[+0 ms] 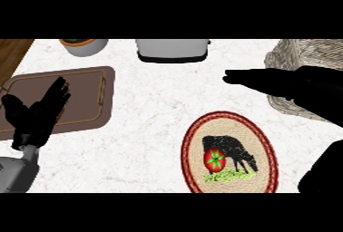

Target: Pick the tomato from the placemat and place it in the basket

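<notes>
Nearest, on the white marbled desk, an oval woven placemat with red rim and a black cow figure. On the placemat, left of centre and against the cow's hindquarters, the red tomato with green star-shaped top, untouched. Left of the placemat and well apart from it, the left hand, fingers straight and raised, holding nothing, resting over the brown tray. Beyond the placemat and above its right half, the right hand, fingers stretched flat toward the left, empty, partly covering the wicker basket at the far right. Farther still from the placemat, at the desk's back edge, a grey appliance and, left of it, a grey pot.
</notes>
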Robot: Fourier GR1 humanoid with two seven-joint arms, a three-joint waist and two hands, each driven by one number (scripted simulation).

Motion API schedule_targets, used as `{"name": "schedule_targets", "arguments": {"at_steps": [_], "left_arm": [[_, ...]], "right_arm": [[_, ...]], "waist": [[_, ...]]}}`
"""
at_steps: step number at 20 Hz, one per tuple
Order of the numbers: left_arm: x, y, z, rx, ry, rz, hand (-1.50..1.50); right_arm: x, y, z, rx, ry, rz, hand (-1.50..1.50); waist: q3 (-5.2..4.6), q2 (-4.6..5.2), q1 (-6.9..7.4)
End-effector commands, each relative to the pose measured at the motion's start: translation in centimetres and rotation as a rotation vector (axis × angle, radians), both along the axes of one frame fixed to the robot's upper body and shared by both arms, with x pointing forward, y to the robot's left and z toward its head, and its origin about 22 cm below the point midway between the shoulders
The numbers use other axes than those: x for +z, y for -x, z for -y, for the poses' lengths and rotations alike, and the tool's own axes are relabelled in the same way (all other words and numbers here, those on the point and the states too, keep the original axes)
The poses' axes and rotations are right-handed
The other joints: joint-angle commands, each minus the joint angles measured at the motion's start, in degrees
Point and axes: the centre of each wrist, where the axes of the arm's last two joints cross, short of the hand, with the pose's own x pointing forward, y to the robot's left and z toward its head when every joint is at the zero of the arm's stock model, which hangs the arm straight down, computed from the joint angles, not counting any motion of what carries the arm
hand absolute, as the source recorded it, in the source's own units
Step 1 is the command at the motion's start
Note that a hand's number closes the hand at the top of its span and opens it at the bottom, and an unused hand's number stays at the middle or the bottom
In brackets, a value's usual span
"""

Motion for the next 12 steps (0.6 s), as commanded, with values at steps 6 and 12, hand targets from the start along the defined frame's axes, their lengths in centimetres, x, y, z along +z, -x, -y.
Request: {"name": "schedule_targets", "arguments": {"at_steps": [6,12], "left_arm": [[0.5,0.6,0.7,-0.010,-0.003,0.012,0.00],[-0.5,1.0,1.6,-0.013,0.005,0.011,0.00]], "right_arm": [[-3.4,2.5,5.3,-0.026,-0.146,-0.010,-1.50],[-8.2,1.1,4.2,-0.028,-0.158,-0.013,-1.50]], "waist": [[0.10,0.15,0.44],[0.09,0.27,0.90]]}}
